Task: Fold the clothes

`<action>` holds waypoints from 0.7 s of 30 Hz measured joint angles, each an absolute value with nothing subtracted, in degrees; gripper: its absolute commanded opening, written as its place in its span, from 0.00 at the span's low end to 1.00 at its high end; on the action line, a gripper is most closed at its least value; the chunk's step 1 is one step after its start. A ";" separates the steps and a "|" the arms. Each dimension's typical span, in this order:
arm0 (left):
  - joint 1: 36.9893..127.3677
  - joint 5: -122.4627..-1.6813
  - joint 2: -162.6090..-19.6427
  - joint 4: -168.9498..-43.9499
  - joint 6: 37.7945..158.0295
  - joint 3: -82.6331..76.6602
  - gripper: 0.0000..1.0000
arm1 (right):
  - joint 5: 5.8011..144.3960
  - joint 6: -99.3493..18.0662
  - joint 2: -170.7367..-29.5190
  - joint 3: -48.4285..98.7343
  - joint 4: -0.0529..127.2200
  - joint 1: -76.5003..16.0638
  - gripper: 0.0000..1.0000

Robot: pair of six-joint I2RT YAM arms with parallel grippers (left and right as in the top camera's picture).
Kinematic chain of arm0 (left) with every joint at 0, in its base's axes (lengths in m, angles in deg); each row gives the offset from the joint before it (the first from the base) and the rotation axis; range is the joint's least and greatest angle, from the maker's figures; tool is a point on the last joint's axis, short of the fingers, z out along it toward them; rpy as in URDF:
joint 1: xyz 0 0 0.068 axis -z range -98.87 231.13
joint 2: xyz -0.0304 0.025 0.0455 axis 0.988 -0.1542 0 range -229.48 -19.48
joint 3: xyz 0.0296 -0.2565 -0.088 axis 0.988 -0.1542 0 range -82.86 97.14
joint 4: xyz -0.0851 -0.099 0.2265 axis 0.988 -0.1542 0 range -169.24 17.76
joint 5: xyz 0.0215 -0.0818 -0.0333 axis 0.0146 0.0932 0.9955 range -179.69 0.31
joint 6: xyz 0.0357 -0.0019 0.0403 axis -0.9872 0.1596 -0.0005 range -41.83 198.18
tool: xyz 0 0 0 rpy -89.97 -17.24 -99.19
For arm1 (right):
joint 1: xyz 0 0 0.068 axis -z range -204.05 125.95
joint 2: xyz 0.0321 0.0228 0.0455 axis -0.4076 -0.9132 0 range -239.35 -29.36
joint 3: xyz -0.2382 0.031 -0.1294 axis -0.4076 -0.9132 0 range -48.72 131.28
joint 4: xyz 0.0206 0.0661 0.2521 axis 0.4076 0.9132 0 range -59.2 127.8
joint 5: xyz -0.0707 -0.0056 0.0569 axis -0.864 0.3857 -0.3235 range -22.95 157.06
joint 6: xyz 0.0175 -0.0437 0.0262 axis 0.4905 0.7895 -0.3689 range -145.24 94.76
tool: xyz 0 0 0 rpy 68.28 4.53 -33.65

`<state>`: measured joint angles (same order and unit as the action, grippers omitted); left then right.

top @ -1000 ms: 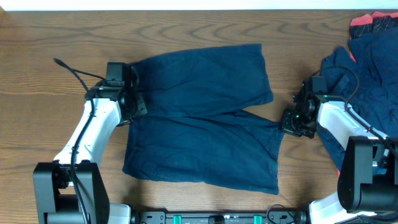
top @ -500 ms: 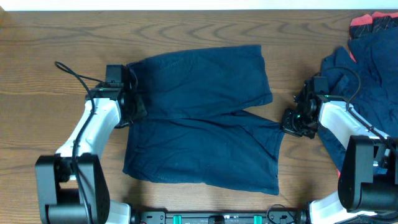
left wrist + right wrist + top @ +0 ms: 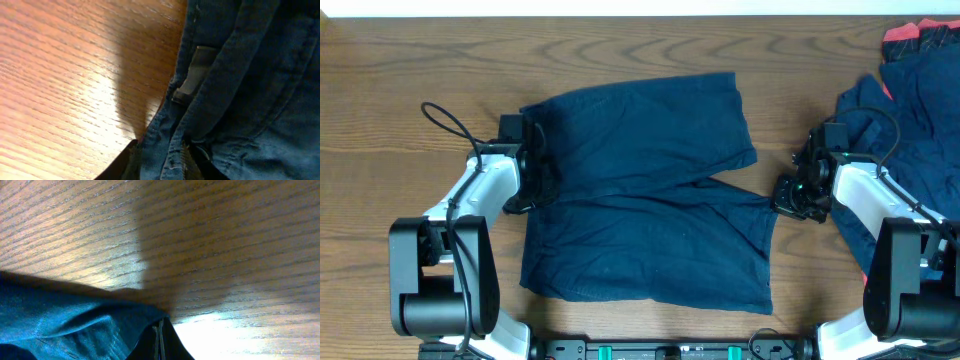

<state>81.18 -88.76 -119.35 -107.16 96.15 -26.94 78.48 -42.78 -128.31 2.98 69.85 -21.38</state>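
Clothes (image 3: 650,150): navy shorts spread flat at frame centre, waistband left, legs right; more garments (image 3: 920,110) heaped at upper right. My left gripper (image 3: 535,172) straddles the waistband (image 3: 220,85); whether its fingers (image 3: 131,159) pinch or merely flank the cloth, I cannot tell. My right gripper (image 3: 788,198), fingers pressed together, pinches the lower leg's hem corner. Step, I judge: laying out before the first fold. Next calls for firm holds along one long edge, carried over the other.
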 measured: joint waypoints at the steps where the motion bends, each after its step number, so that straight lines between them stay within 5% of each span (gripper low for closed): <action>1: 81.18 -88.85 -119.35 -106.81 96.17 -26.94 0.32 | 78.45 -42.78 -128.31 2.98 69.82 -21.33 0.01; 12: 81.18 -88.85 -118.55 -113.48 96.17 -25.00 0.35 | 75.02 -39.83 -129.54 6.39 74.22 -19.69 0.16; 16: 81.18 -88.82 -113.23 -116.49 96.00 -23.01 0.66 | 72.36 -39.09 -129.84 12.12 79.64 -17.88 0.19; 21: 81.18 -86.20 -103.42 -121.19 96.24 -21.70 0.69 | 71.26 -38.59 -127.50 19.74 86.41 -17.53 0.18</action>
